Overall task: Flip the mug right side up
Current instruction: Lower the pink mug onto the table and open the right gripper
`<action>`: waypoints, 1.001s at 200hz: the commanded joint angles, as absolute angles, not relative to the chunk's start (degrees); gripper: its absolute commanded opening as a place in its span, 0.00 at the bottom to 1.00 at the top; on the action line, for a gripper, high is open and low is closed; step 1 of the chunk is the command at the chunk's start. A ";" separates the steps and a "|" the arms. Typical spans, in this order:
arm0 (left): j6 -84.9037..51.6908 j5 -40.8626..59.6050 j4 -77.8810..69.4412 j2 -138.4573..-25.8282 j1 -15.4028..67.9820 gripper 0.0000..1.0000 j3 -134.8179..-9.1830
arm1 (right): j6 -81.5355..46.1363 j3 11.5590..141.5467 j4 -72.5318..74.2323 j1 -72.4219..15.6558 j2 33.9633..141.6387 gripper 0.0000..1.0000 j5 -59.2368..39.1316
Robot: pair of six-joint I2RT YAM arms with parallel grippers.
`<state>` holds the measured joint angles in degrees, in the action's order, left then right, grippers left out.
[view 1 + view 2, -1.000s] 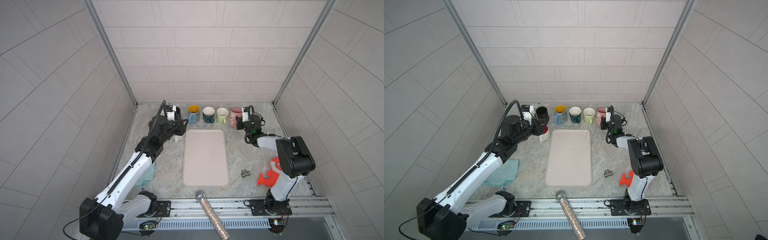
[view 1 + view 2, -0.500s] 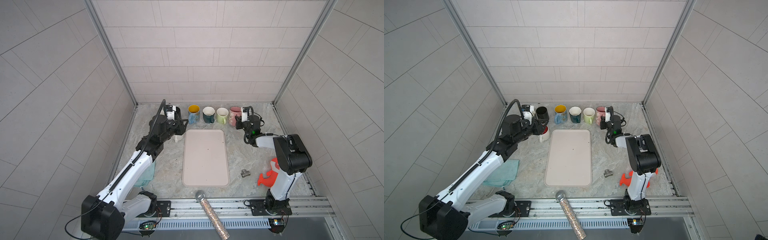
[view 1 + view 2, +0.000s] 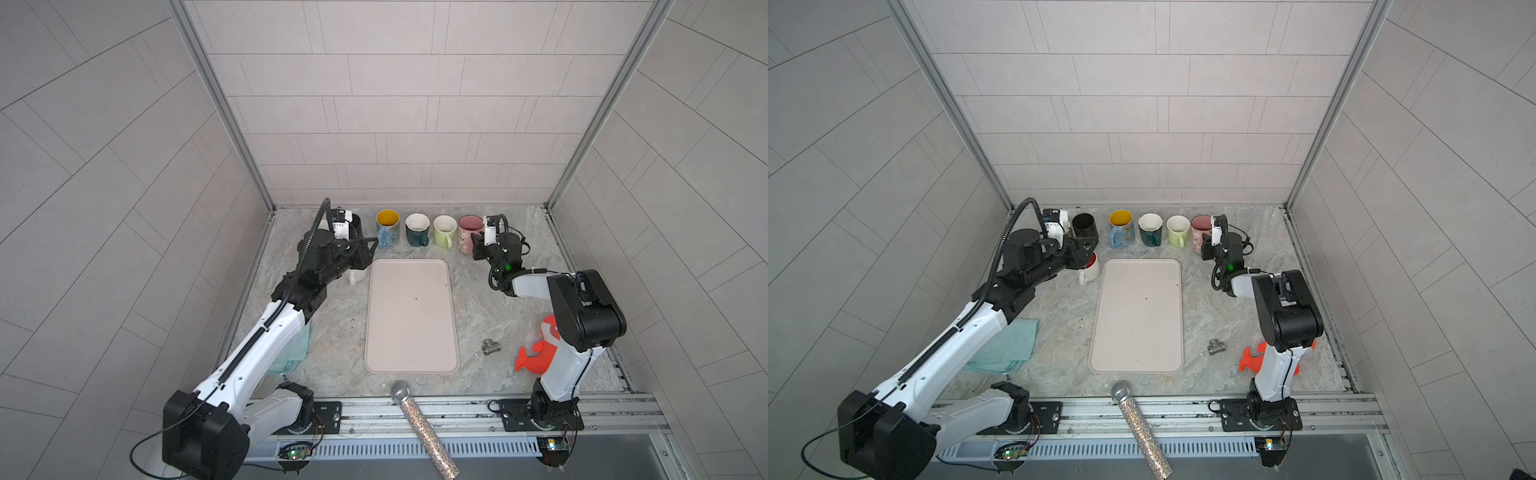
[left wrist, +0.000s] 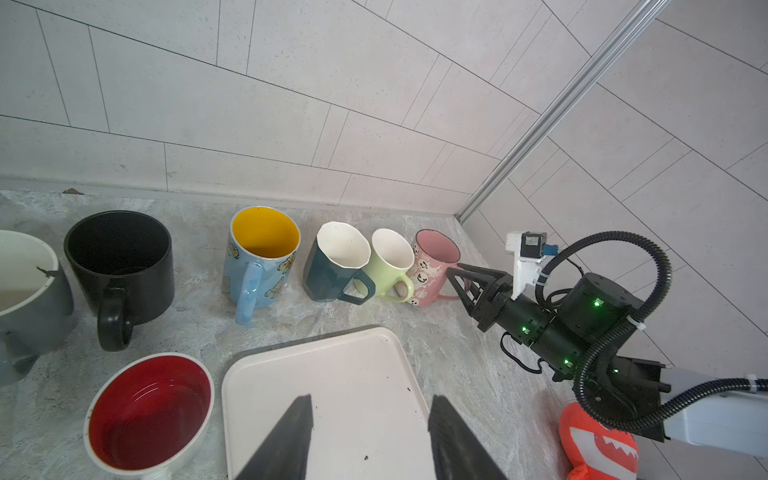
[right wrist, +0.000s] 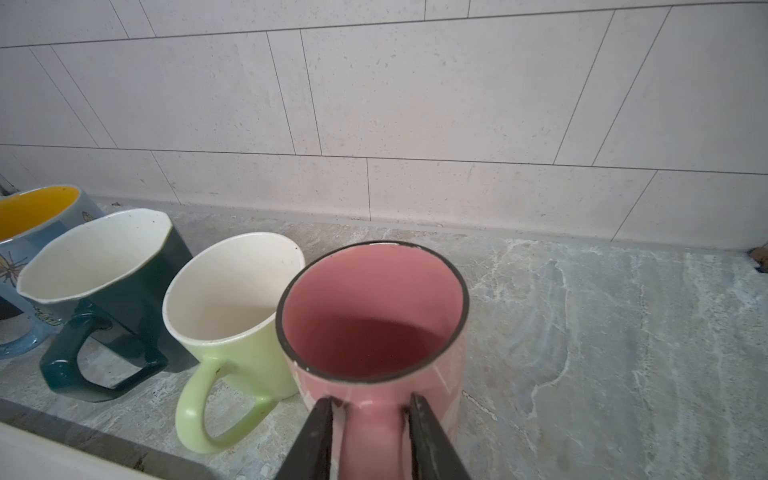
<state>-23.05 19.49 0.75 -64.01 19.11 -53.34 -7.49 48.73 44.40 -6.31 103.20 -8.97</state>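
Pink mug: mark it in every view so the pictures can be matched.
In a top view: pink mug at the right end of the back row.
In a top view: pink mug at that same end.
Left wrist: pink mug ends the row, nearest the wall corner.
Right wrist: pink mug closest, its inside showing.
Shared landmark: green mug right beside it.

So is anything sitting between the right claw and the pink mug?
Nothing visible. The right claw straddles the handle of the pink mug, a jaw on each side. The green mug stands close beside the pink one, not between them.
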 commanded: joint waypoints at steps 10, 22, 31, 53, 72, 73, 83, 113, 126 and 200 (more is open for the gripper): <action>-22.16 19.86 -0.13 -62.21 18.82 0.52 -52.92 | -6.77 47.60 45.15 -6.15 100.09 0.34 -7.50; -22.15 19.79 -0.06 -61.96 18.79 0.52 -52.83 | -6.54 47.38 44.46 -6.15 99.62 0.35 -7.21; -22.10 19.69 -0.09 -61.63 18.78 0.53 -52.66 | -6.53 47.22 43.86 -6.15 99.30 0.36 -6.83; -22.07 19.40 -0.08 -60.85 18.76 0.56 -52.10 | -6.81 46.81 41.99 -6.13 98.01 0.39 -6.08; -21.80 17.90 0.42 -59.85 18.81 0.60 -51.52 | -7.72 45.76 40.62 -6.14 96.25 0.41 -5.08; -21.71 17.74 0.52 -59.76 18.81 0.61 -51.51 | -7.77 45.69 40.57 -6.15 96.11 0.41 -5.05; -21.25 15.61 1.80 -59.22 18.78 0.63 -51.44 | -8.16 44.82 39.80 -6.24 94.61 0.43 -4.47; -19.23 4.87 8.51 -58.10 18.53 0.67 -51.89 | -9.13 43.54 32.85 -6.46 88.36 0.46 -3.62; -18.99 -1.25 10.78 -57.53 18.19 0.68 -51.32 | -9.42 44.17 26.96 -6.72 85.36 0.47 -3.91; -21.49 -33.49 4.41 -49.00 14.66 0.95 -35.24 | -8.90 44.44 -0.06 -7.10 70.48 0.57 -4.26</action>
<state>-21.19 -19.81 9.47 -52.18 15.77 -39.86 -9.41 44.40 11.51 -6.85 73.95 -5.08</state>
